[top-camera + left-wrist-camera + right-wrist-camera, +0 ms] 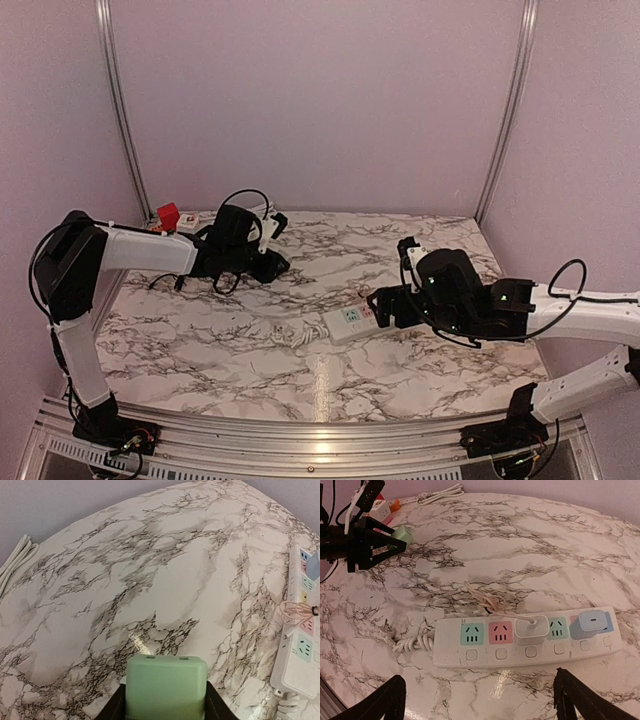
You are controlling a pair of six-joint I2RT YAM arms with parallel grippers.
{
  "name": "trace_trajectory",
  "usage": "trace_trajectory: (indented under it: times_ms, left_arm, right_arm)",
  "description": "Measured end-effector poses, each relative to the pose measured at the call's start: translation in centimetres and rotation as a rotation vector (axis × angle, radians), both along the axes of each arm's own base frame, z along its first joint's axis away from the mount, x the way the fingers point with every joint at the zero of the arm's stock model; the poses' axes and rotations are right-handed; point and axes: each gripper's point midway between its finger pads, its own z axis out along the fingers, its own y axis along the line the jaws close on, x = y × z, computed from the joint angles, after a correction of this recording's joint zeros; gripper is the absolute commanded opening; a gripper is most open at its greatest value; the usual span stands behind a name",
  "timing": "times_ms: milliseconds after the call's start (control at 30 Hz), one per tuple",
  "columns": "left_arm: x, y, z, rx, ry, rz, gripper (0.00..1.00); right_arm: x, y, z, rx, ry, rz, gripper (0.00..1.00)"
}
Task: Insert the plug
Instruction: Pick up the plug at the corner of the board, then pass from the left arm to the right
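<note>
The plug (pixel 166 687) is a pale green block, and my left gripper (pixel 166 700) is shut on it, a black finger against each side. The right wrist view shows that pair at the far left, the plug (pixel 403 533) hanging above the marble, well away from the power strip. The white power strip (pixel 520 642) lies across the table's middle right (pixel 350 322). A green socket (pixel 472 633) and a pink socket (pixel 500 632) show free. My right gripper (pixel 480 677) stands open just in front of the strip, nothing between its fingers.
A white charger (pixel 531 630) with a coiled pink cable (pixel 487 602) and a blue adapter (pixel 592 622) sit in the strip. The strip's coiled cord (pixel 412 642) trails left. A red object (pixel 168 215) and a white cable (pixel 440 492) lie at the back left.
</note>
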Motion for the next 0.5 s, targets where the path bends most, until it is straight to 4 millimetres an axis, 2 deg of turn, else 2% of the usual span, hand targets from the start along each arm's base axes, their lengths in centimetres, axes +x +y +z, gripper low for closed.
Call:
trace_trajectory:
  times_ms: [133, 367, 500]
  left_arm:
    - [-3.6, -4.1, 1.0, 0.01, -0.062, -0.153, 0.07]
    - [-8.0, -7.8, 3.5, 0.015, -0.153, -0.308, 0.05]
    - [-11.4, -9.9, 5.3, 0.021, -0.239, -0.423, 0.04]
  right_arm:
    - [-0.3, 1.2, 0.0, 0.024, 0.032, 0.042, 0.97]
    - [-0.7, 4.0, 2.9, 0.117, 0.061, 0.126, 0.95]
    - [-0.5, 5.9, 4.5, 0.15, 0.089, 0.165, 0.93]
